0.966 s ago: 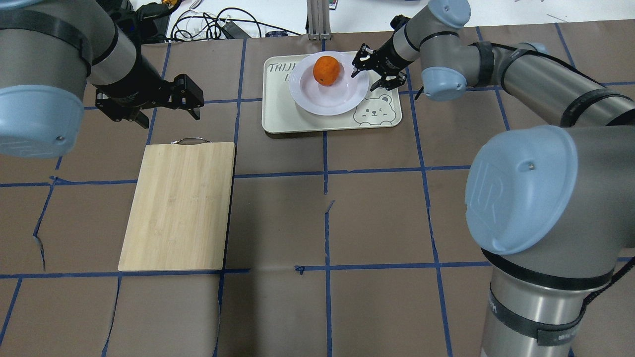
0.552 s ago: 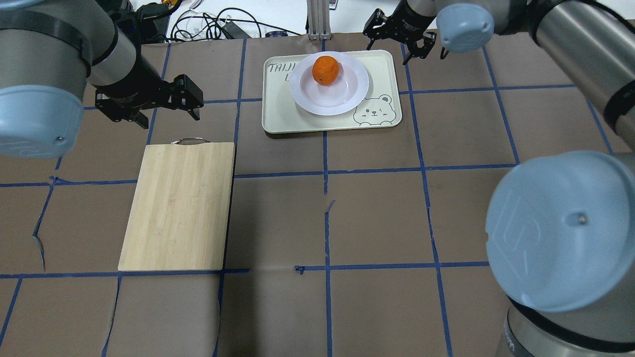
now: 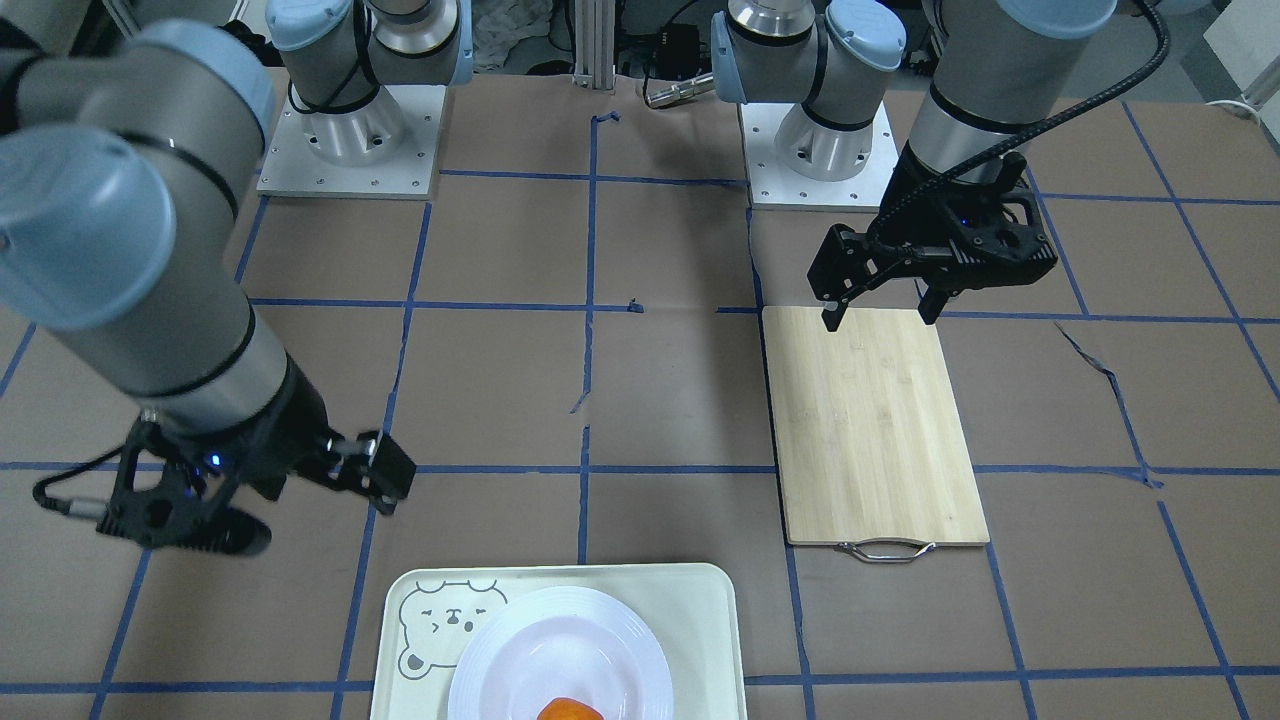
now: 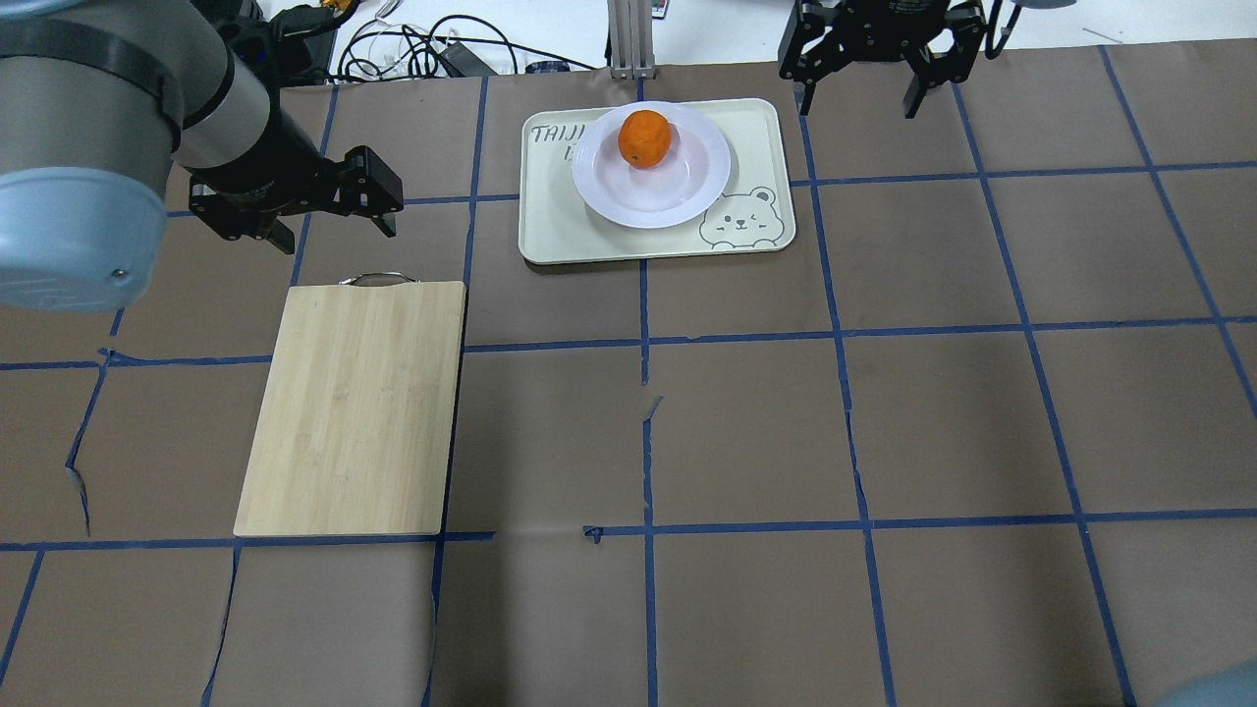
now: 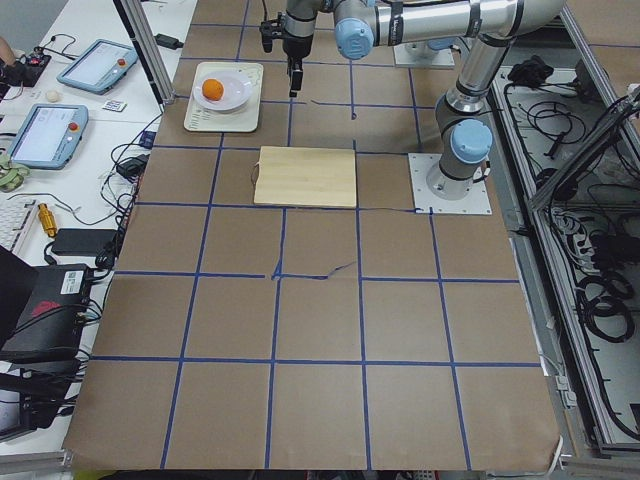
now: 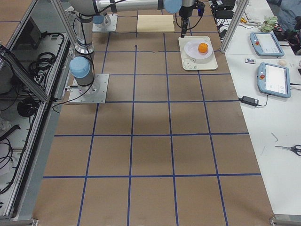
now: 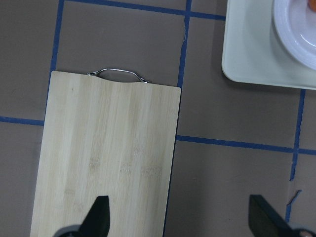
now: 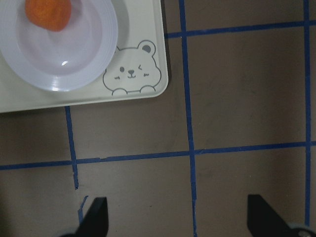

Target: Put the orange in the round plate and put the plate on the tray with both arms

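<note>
The orange [image 4: 645, 138] lies in the far half of the round white plate [image 4: 668, 191]. The plate rests on the cream tray [image 4: 560, 226], whose bear face is at its near right corner, at the table's far middle. My right gripper [image 4: 858, 106] hangs open and empty above the table, beyond the tray's far right corner and apart from it. Its wrist view looks down on the orange [image 8: 49, 12], the plate [image 8: 64, 54] and the tray [image 8: 148, 84]. To the left of the tray my left gripper [image 4: 336, 231] is open and empty, just past the cutting board's handle end.
A bamboo cutting board [image 4: 354, 407] with a metal handle lies at the left, its handle toward the far edge. Cables [image 4: 422, 49] and an aluminium post [image 4: 628, 39] sit beyond the table's far edge. Brown paper with blue tape lines covers the table.
My right gripper has drawn away from the plate's right rim, rising and moving to the far right of the tray. The left arm, plate and orange have stayed put.
</note>
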